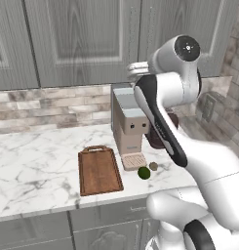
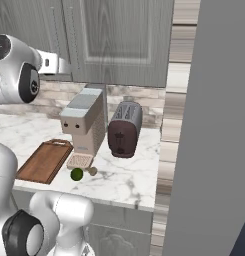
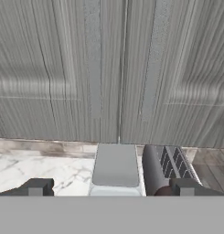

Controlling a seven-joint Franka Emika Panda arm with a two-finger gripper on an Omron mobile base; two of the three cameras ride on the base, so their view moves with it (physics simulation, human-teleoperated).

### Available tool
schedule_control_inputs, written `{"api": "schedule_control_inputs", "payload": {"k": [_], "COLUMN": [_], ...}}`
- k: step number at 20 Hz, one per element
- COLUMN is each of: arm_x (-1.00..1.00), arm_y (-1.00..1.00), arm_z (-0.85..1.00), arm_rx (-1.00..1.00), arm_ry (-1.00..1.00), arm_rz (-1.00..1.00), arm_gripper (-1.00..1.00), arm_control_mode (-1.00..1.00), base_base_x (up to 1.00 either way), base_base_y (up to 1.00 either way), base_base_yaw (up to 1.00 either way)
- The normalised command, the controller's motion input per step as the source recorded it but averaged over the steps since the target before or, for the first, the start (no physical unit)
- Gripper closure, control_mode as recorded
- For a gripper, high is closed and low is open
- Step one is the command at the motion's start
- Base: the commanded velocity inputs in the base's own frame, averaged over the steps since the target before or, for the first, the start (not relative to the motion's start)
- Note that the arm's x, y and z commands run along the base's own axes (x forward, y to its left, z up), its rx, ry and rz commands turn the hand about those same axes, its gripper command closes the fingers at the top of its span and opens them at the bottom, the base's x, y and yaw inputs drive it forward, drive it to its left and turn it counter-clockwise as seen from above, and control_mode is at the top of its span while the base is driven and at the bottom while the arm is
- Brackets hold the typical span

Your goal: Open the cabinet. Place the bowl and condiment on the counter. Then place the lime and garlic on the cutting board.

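The cabinet [image 3: 120, 68] fills the upper wall, its two grey doors [image 1: 82, 39] shut with the seam straight ahead of my hand. My gripper [image 3: 111, 187] is open, hanging in front of the doors above the coffee machine with nothing between its fingertips [image 3: 36, 187]. The bowl and the condiment are hidden. On the counter [image 1: 33, 161] lies the brown cutting board [image 1: 99, 171], handle toward the wall. The green lime [image 1: 144, 172] and the brownish garlic [image 1: 153, 166] sit just right of the board, in front of the machine; both also appear as lime [image 2: 76, 174] and garlic [image 2: 93, 171].
A beige coffee machine [image 1: 130, 124] stands against the backsplash under the cabinet seam. A dark red toaster [image 2: 124, 130] is to its right. A tiled wall closes the counter's right end. More closed cabinet doors [image 1: 9, 44] run left.
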Motion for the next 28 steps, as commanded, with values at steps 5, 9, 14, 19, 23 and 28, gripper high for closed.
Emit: {"api": "schedule_control_inputs", "payload": {"k": [5,9,14,19,23,28], "arm_x": [0.03,0.0,0.0,0.0,0.02,0.01], "arm_y": [0.02,0.0,0.06,0.1,0.08,0.05], "arm_z": [0.0,0.0,0.0,0.0,0.0,0.01], "arm_rx": [0.0,0.01,0.0,0.0,0.0,0.0], "arm_ry": [0.04,-0.09,-0.2,-0.13,-0.03,0.0], "arm_rz": [0.08,0.02,0.0,0.0,0.0,0.0], "arm_gripper": [-1.0,-1.0,-1.0,-1.0,-1.0,-1.0], "arm_control_mode": [-1.0,-1.0,-1.0,-1.0,-1.0,-1.0], "base_base_x": [0.0,0.0,0.0,0.0,0.0,0.0], "base_base_y": [0.0,0.0,0.0,0.0,0.0,0.0], "base_base_yaw": [0.0,0.0,0.0,0.0,0.0,0.0]}}
